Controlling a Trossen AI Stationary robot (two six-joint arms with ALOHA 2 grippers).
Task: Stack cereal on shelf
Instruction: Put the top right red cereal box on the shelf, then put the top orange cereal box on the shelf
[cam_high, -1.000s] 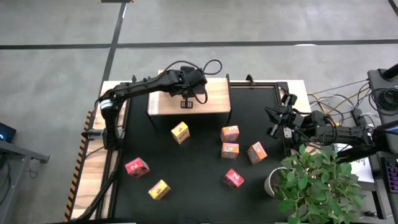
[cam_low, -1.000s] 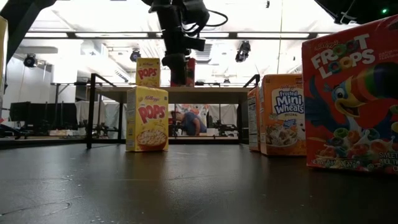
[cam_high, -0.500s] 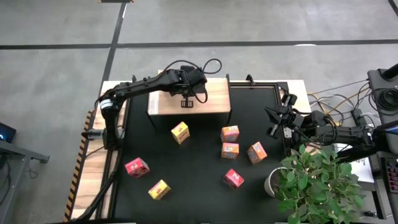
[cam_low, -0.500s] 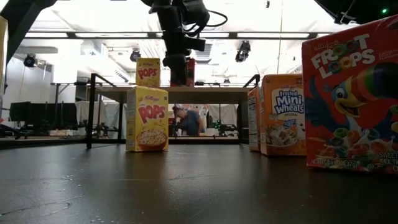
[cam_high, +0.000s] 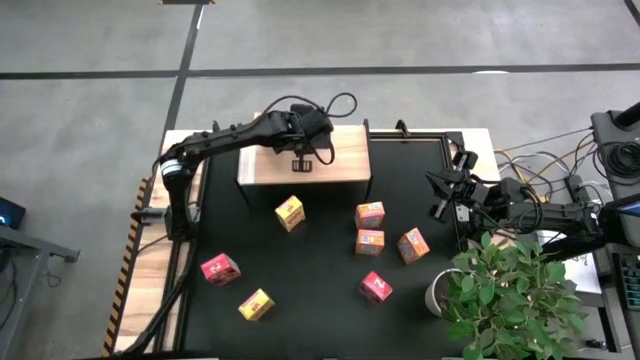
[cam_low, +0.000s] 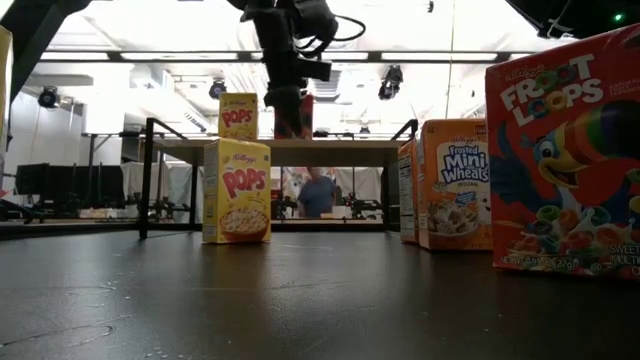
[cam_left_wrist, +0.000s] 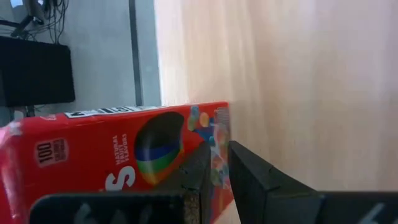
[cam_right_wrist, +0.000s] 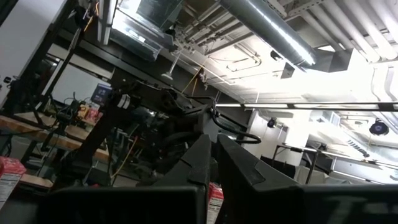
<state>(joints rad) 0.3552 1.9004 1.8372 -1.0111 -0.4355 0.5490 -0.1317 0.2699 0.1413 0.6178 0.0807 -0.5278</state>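
Nothing shifted since earlier frames; hovered mid-shelf, clear of edges, left gripper clenched beside red cereal box; right gripper shut, empty.

The shelf was pale, matt, plank-grained wood. The cereal boxes were printed cardboard, the red box showing a slight sheen. The mat looked dark and faintly textured, with dull reflections. The left gripper fingers looked like matt black plastic.
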